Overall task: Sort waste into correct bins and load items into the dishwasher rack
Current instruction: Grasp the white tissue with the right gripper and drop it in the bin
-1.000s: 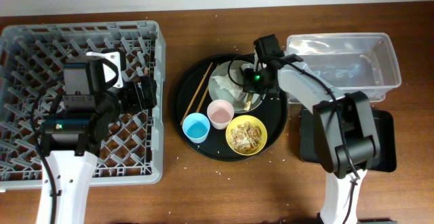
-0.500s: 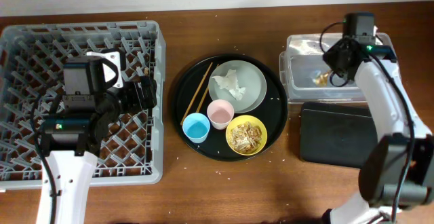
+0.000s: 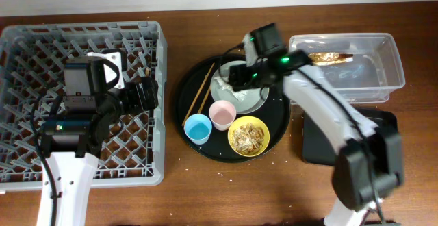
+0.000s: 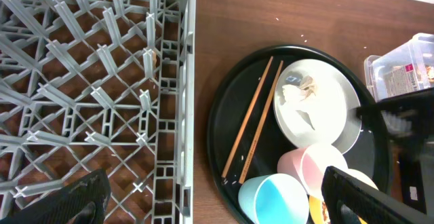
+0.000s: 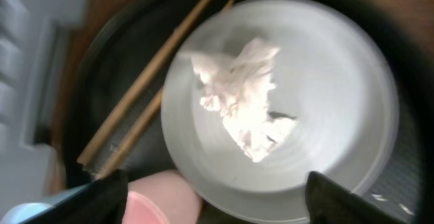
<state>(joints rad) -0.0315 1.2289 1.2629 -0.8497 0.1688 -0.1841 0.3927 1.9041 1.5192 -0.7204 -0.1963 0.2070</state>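
Presently, item by item:
Right gripper [image 5: 213,183]: fingers spread wide, hovering over the plate, directly above the napkin.
Napkin [image 5: 243,102]: crumpled, lying on the plate's left half, not gripped.
Plate [image 3: 254,97]: upper right part of the round black tray [image 3: 183,109]; right arm crossing over its right edge in the overhead view.
Chopsticks [image 3: 200,89]: slanted side by side on the round black tray, just left of the plate.
Pink cup [image 3: 222,114]: just below the plate, beside the blue cup [image 3: 197,128].
Yellow bowl [image 3: 231,131]: brownish scraps [image 3: 248,137] inside, near the round black tray's lower right edge.
Clear tub [image 3: 383,75]: right of the round black tray, gold-brown wrapper [image 3: 332,57] inside along the far wall.
Black bin tray [image 3: 387,144]: in front of the clear tub, partly hidden by the right arm.
Left gripper [image 4: 215,180]: fingers spread wide, over the rack's right side.
Rack [image 3: 20,41]: far left, left arm above it.
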